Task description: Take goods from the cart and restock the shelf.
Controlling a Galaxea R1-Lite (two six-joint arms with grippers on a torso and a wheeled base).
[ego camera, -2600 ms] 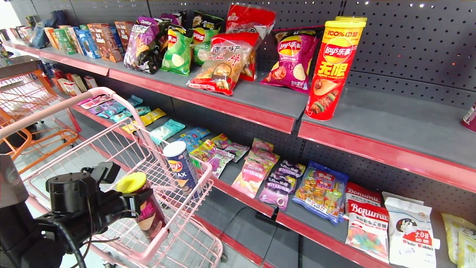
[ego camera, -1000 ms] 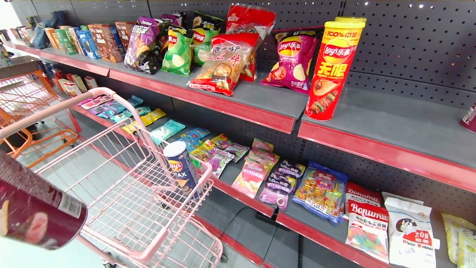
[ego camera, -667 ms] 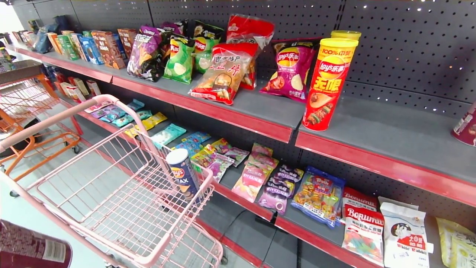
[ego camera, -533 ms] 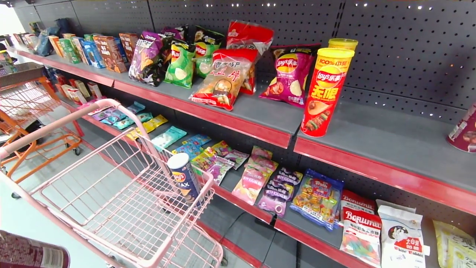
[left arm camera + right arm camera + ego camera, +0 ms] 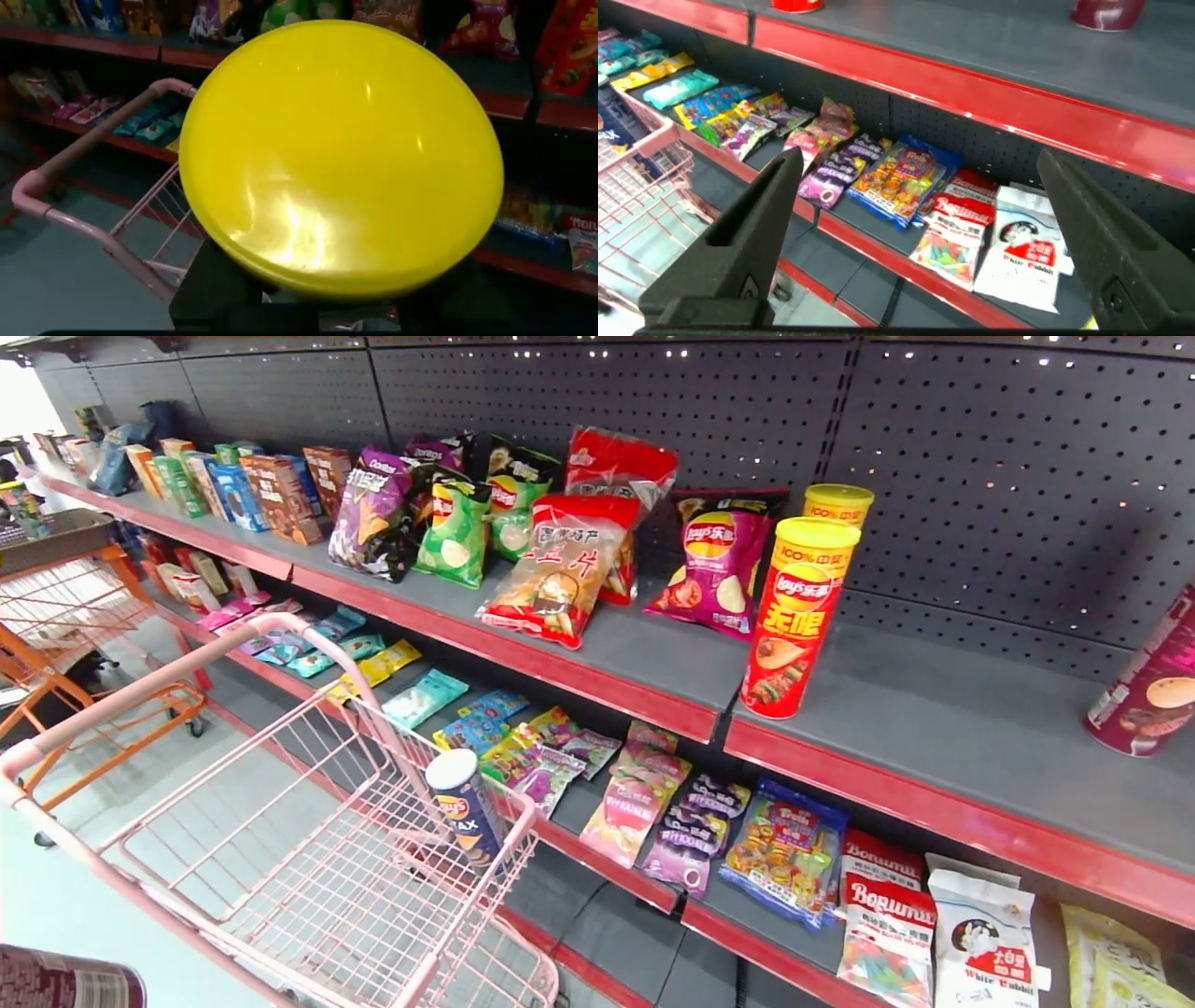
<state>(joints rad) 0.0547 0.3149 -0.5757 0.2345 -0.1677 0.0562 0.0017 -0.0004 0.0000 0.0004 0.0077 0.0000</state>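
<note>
The chip can [image 5: 65, 980] is hanging in the air in the left claw [image 5: 322, 303]. It is low down and far from the tall yellow can [image 5: 794, 616], and the pink cart [image 5: 187, 672] is sitting between the two. The chip can is lying on its side, not standing up. Its yellow lid [image 5: 341, 154] is facing back at the wrist, and its flat bottom is pointing toward the shelf [image 5: 934, 709] where the tall yellow can is standing.

The left claw is squeezing the chip can near the lid end, with its dark fingers [image 5: 220, 294] peeking out under the lid. The right claw [image 5: 920, 163] is gaping wide open and holding nothing. It is hanging lower than the tall yellow can, in front of the candy bags.

A bare patch of shelf is waiting just beside the tall yellow can, on the side away from the chip bags and before a dark red can [image 5: 1144, 686]. The left arm probably needs to lift the chip can up over the pink cart and tip it upright on the bare patch. A blue can [image 5: 467, 807] is waiting in the cart corner nearest the tall yellow can.
</note>
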